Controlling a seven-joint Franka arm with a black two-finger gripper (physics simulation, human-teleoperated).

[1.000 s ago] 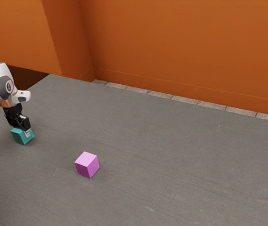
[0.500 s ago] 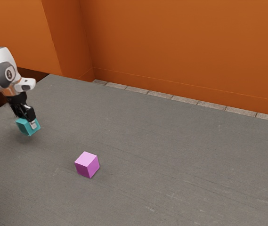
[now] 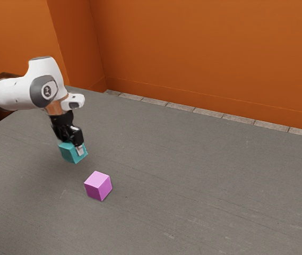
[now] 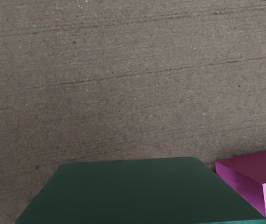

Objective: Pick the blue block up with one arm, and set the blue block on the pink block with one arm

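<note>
Pincer (image 3: 75, 148) clenched on the blue block (image 3: 71, 154), holding it in the air above the grey table (image 3: 204, 175). The pink block (image 3: 98, 185) sits nearer, just toward the exterior view's right, apart from it. An orange wall (image 3: 219, 48) stands far behind.

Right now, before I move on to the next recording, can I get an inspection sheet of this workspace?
Surface: grey table, faintly streaked.
Job's things: blue block, teal in shade, held off the table; pink block resting on the table, apart from the blue one, toward the exterior view's right.
Clutter: nothing seen.
Grippers: hand shut on the blue block, not yet over the pink block.
Cables: nothing seen.
Surroundings: orange walls; pale stone strip along the table's far edge.
</note>
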